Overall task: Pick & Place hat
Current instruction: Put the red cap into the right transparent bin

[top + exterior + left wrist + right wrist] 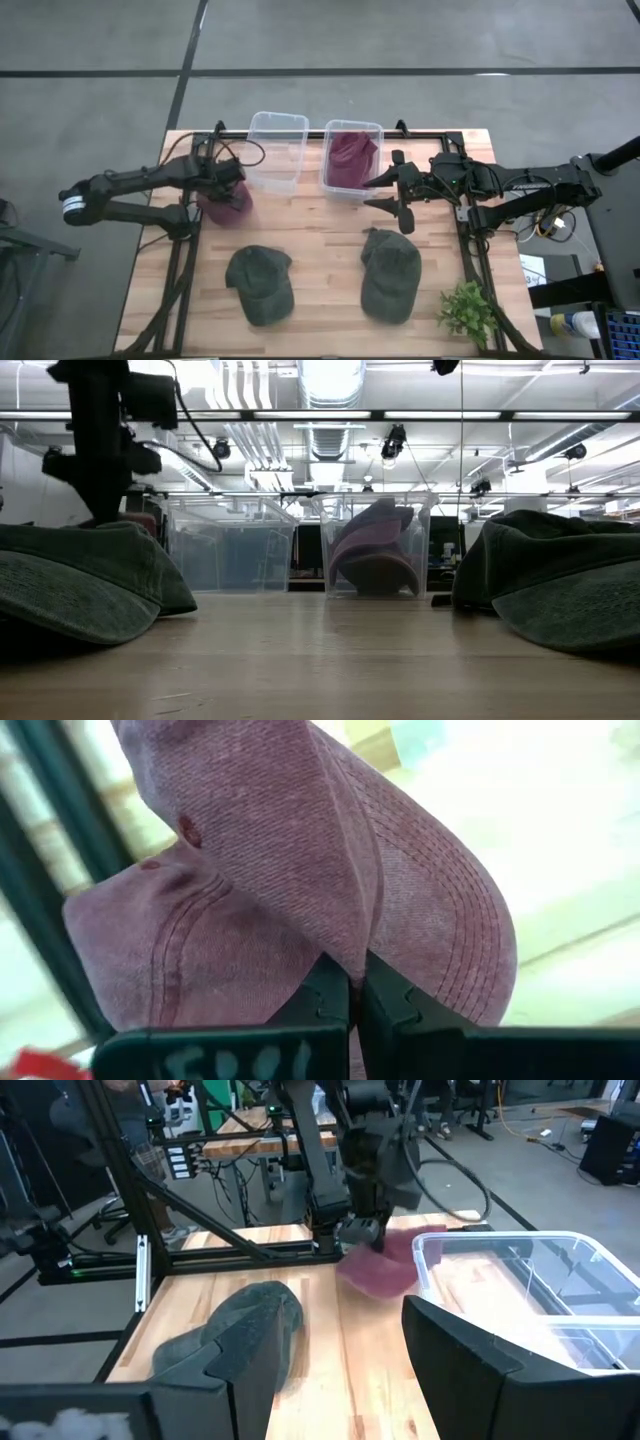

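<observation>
1. The wooden table carries 2 clear bins, 2 green caps and a small plant, with both dark arms reaching in from the sides.
2. The left clear bin sits at the far edge. Just beside it on the right, the right clear bin holds a maroon hat that the low view shows bunched up against the bin walls.
3. The right green cap lies on the near right of the table, its long axis running far to near with the brim toward the near edge. The left green cap lies near the middle left, angled a little, brim toward the near right.
4. The left gripper is clamped tight on the maroon cap; its fingers meet on the crown with no gap between them. In the high view that cap is just left of the left bin, at the far left of the table, beneath the gripper. From the wrist the crown bulges to one side and the stitched brim curves away to the other.
5. The right gripper is part open and holds nothing; it sits just near of the right bin, fingers pointing left, above the right green cap's far end.
6. The plant stands at the near right corner.
</observation>
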